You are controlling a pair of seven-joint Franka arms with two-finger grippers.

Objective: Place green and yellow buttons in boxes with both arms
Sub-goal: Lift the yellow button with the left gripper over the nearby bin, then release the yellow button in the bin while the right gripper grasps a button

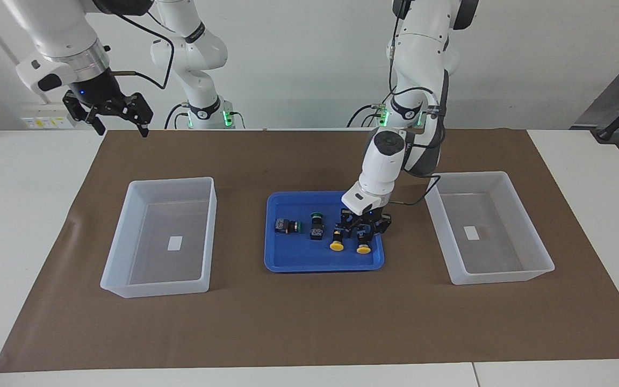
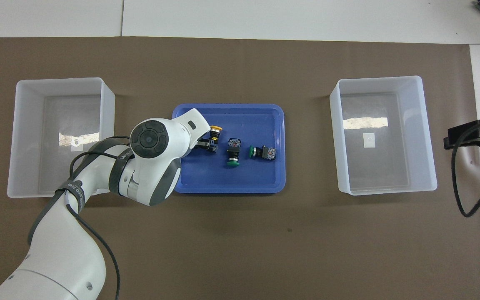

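In the blue tray lie two yellow buttons and two green buttons. Both green buttons lie on their sides. My left gripper is down in the tray on the black body of the yellow button nearest the left arm's end. In the overhead view the left wrist hides that button, and only the other yellow button shows. My right gripper hangs open and empty, high over the mat's edge at the right arm's end. Both boxes are empty.
The tray sits mid-mat between the two boxes. A brown mat covers the table. Only a sliver of the right arm shows at the overhead view's edge.
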